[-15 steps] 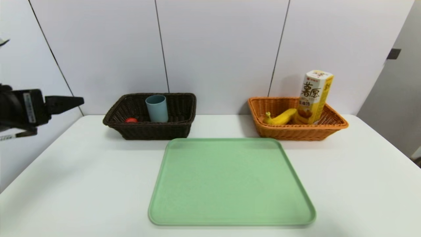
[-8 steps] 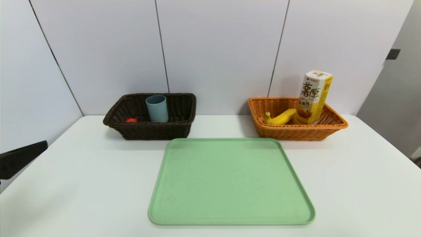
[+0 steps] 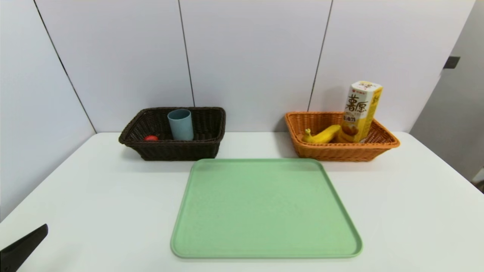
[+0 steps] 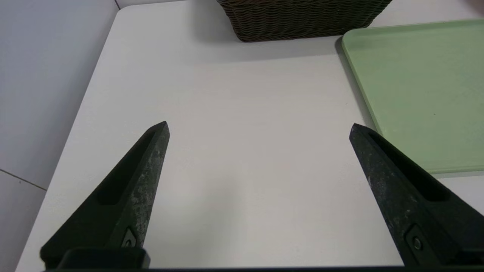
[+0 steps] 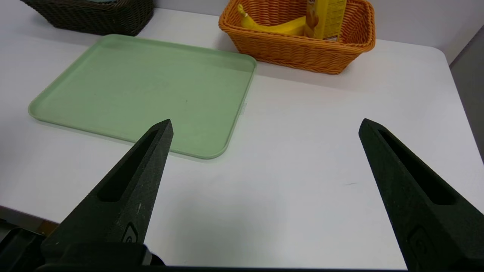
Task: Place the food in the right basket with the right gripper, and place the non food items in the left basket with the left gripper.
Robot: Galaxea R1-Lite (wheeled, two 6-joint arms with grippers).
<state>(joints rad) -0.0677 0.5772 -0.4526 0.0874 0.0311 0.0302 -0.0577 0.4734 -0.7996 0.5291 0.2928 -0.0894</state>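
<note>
A white table (image 3: pixel 94 196) holds a flat, pale green plastic tray (image 3: pixel 264 207) at its centre, with two woven baskets at the back, near the wall. The rectangular dark brown wicker basket (image 3: pixel 174 149) on the left contains an upright grey-blue plastic cup (image 3: pixel 180 124) and a small red rubber duck (image 3: pixel 150 138), only the top of which clears the rim; the spoon cannot be seen. The rectangular orange-tan wicker basket (image 3: pixel 340 151) on the right holds a ripe yellow banana (image 3: pixel 321 135) lying beside a tall white-and-yellow snack box (image 3: pixel 361 111) printed with Chinese characters, which leans slightly in the basket's right part. The left gripper (image 4: pixel 259 126) sits low over the table's near left area, between the table edge and the tray, its dark fingers spread wide and holding nothing; just one fingertip shows at the head view's lower left corner. The right gripper (image 5: pixel 264 124) hangs over the table's near right area, beside the tray's corner, fingers likewise spread and empty.
</note>
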